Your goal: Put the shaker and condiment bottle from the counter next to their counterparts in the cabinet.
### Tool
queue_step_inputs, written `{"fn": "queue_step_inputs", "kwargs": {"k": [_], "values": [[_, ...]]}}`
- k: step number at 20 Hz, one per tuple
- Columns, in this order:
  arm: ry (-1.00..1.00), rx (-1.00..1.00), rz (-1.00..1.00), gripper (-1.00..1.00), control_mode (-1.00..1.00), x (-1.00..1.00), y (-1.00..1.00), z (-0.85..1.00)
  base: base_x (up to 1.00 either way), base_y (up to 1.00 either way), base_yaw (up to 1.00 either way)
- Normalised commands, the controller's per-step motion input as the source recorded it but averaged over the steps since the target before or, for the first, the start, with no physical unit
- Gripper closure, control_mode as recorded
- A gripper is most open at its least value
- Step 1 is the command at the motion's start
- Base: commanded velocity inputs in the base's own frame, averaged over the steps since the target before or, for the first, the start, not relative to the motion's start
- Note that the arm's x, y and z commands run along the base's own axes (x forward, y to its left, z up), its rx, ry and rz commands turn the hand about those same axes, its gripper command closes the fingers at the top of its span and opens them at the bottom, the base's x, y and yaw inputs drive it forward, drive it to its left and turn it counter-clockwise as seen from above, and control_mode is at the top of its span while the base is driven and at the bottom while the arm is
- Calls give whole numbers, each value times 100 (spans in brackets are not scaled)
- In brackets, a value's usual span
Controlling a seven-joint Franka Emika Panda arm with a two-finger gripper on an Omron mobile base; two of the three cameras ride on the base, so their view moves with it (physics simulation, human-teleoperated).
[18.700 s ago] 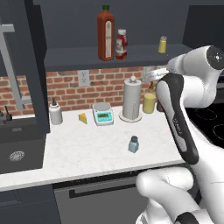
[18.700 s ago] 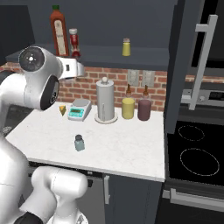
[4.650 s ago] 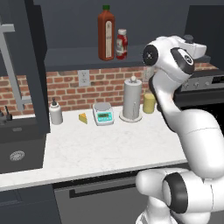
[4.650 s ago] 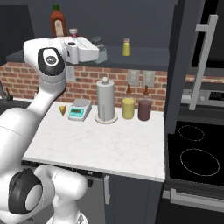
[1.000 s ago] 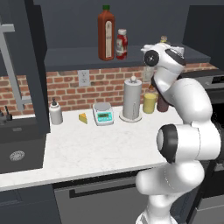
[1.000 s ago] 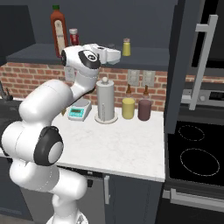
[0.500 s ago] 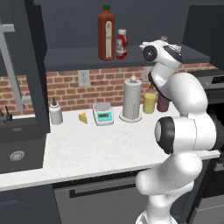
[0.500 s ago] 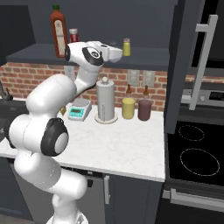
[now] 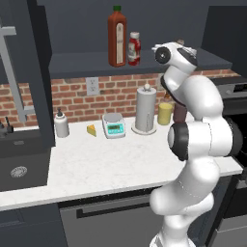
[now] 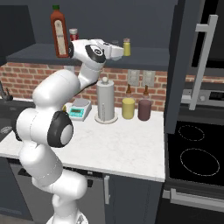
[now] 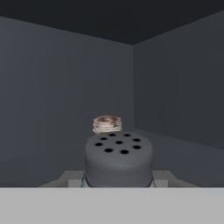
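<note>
The dark grey cabinet shelf [image 9: 91, 63] carried a tall red bottle with a green cap [image 9: 116, 36], a small red squeeze bottle with a white cap [image 9: 134, 48] just beside it, and a small yellow shaker [image 10: 127, 47].

The white marbled countertop [image 9: 106, 161] bore a paper-towel holder [image 9: 145, 109], a small scale [image 9: 114, 125], a cheese wedge [image 9: 91, 130] and a pale soap bottle [image 9: 61, 123].

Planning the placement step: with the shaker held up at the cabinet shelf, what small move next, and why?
Probably lower it onto the shelf and release: the shaker sits between the fingers, already inside the cabinet, with the yellow shaker just ahead.

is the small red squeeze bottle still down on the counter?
No. The small red bottle stands on the cabinet shelf right beside the tall red bottle, well above the counter.
</note>
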Motion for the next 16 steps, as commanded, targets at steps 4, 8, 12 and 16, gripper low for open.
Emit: {"fn": "queue_step_inputs", "kwargs": {"k": [4, 8, 12, 16], "values": [[0, 0, 0, 100, -100, 48, 0, -23, 0, 0, 0], [0, 0, 0, 100, -100, 38, 0, -32, 0, 0, 0], [0, 0, 0, 100, -100, 26, 0, -24, 0, 0, 0], [-2, 0, 0, 100, -100, 5, -1, -23, 0, 0, 0]]}}
